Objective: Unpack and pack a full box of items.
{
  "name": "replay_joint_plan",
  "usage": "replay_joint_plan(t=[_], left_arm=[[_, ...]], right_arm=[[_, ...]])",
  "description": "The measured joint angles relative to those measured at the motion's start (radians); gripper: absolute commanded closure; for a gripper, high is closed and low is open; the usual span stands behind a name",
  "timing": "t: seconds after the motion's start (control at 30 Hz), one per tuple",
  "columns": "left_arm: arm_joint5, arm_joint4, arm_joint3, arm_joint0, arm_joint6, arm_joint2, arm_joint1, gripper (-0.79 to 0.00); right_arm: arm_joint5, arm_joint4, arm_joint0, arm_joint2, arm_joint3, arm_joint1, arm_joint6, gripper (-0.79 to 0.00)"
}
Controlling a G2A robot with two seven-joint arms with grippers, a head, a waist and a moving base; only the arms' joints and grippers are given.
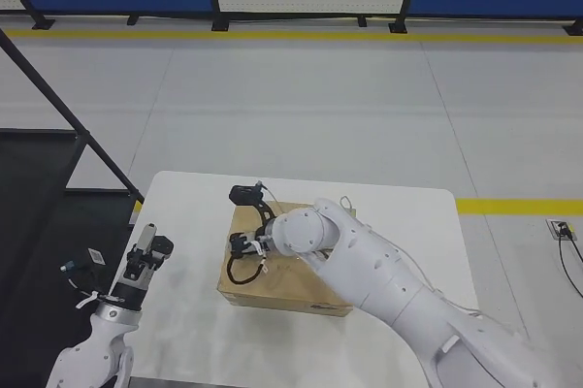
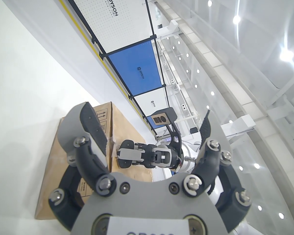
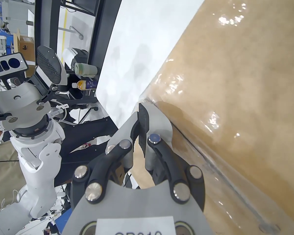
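A closed, taped brown cardboard box [image 1: 291, 286] sits in the middle of the white table [image 1: 184, 320]. My right gripper [image 1: 232, 245] rests over the box's left end, its fingers [image 3: 140, 128] shut together right at the taped top edge of the box [image 3: 235, 74]; I cannot tell whether any tape is pinched between them. My left gripper [image 1: 153, 242] stands open above the table's left part, a short way from the box, tilted upward and pointing past it. From its wrist, the open left gripper [image 2: 149, 128] frames the box [image 2: 47, 179] and the right gripper [image 2: 127, 156] on top.
A black metal frame [image 1: 39, 194] stands just left of the table. Bottles [image 3: 84, 84] sit on a low stand beyond the table's left edge. Bare table surface [image 1: 194, 213] surrounds the box on its left and front sides.
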Motion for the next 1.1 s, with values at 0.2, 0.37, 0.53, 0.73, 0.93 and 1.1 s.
replay_joint_plan(t=[0.2, 0.37, 0.53, 0.73, 0.93, 1.1], left_arm=[[0.0, -0.006, 0.004, -0.001, -0.009, -0.001, 0.002, -0.785], [0.002, -0.006, 0.006, -0.003, -0.02, -0.002, 0.004, -0.785], [0.002, -0.005, 0.008, -0.004, -0.027, 0.002, 0.005, -0.785], [0.01, 0.003, 0.007, -0.016, -0.035, 0.013, 0.006, -0.785], [0.023, 0.019, 0.002, -0.034, -0.046, 0.031, 0.007, -0.785], [0.03, 0.03, 0.002, -0.047, -0.049, 0.047, 0.008, -0.785]], right_arm=[[-0.036, 0.003, 0.01, -0.008, 0.058, -0.042, -0.032, 0.0], [-0.041, 0.007, 0.026, -0.003, 0.112, -0.065, -0.013, 0.0], [-0.057, 0.011, 0.034, 0.022, 0.149, -0.066, 0.02, 0.0], [-0.106, 0.021, 0.011, 0.075, 0.134, -0.036, 0.097, 0.0], [-0.062, -0.049, -0.033, 0.132, 0.045, 0.016, 0.096, 0.0], [0.016, -0.118, -0.097, 0.198, -0.064, 0.069, 0.105, 0.0]])
